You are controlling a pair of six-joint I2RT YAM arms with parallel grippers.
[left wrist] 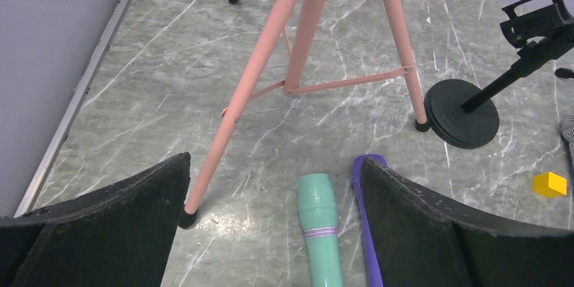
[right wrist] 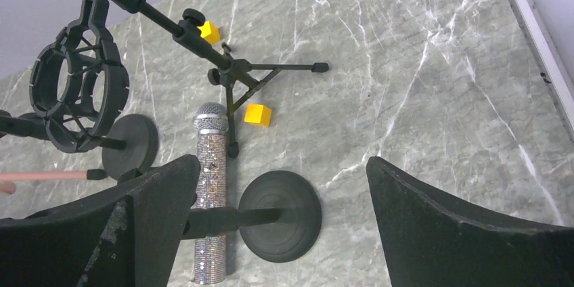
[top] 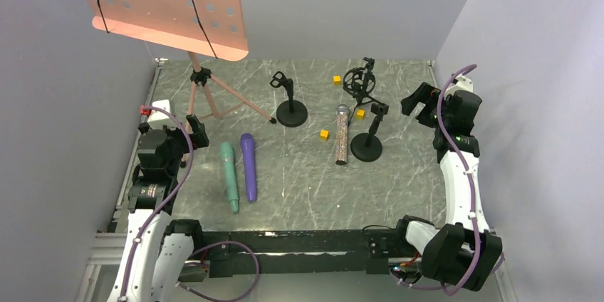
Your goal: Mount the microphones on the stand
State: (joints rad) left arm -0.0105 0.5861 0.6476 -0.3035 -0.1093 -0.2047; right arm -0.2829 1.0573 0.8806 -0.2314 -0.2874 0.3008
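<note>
The left pincer (left wrist: 274, 160) and right pincer (right wrist: 283, 160) both gape wide and empty, so the left could snag the purple microphone (left wrist: 361, 192) alongside the mint green microphone (left wrist: 319, 233), or knock the pink tripod leg (left wrist: 223, 138).

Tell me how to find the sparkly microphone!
Look at the grey marble table and go to its right side. Beside the round base of the black stand nearest the robot's arms lies the sparkly microphone, flat on the table. It glitters copper with a silver mesh head, while the green microphone and the purple microphone on the left are plain-coloured.
</note>
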